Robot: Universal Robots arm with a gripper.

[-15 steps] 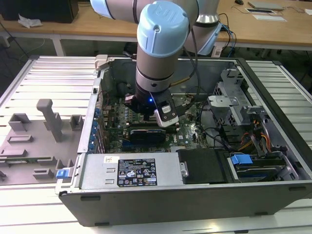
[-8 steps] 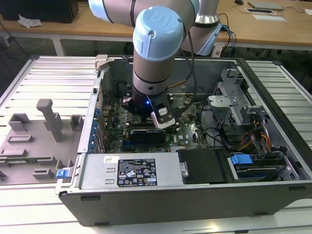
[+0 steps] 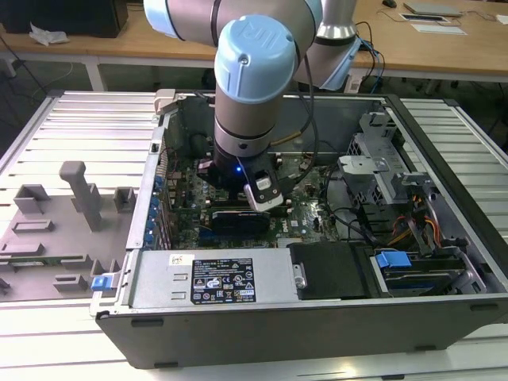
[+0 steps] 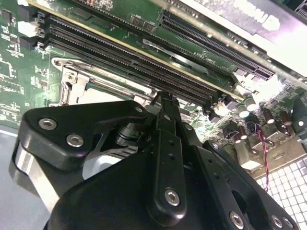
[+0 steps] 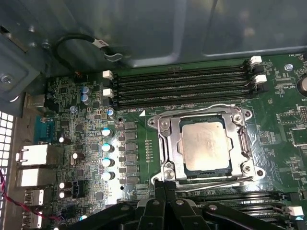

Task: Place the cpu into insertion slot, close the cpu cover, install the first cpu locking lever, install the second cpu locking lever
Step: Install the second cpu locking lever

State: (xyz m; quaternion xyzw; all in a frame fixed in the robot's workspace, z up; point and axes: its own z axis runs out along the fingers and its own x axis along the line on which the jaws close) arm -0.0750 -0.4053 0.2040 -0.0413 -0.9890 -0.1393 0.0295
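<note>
Gripper (image 5: 165, 189) low over motherboard (image 5: 139, 158) inside open case (image 3: 274, 290); fingers pressed together, nothing held. Fingertips sit at edge of cpu cover (image 5: 165, 143), at socket side nearer gripper body.

Cpu (image 5: 205, 145) seated in insertion slot (image 5: 204, 170), flat, square, dull grey metal top. Cover down around it: thin bright steel frame, screw heads at corners. Thin wire lever (image 5: 211, 181) runs along frame edge by fingertips; latched or not, cannot tell. Long black memory slots (image 5: 182, 88) lie on far side of socket.

My arm (image 3: 246, 87) points down at a slight tilt; its hand (image 5: 165, 188) hangs low with both fingertips (image 4: 163, 103) pressed together, holding nothing.
</note>
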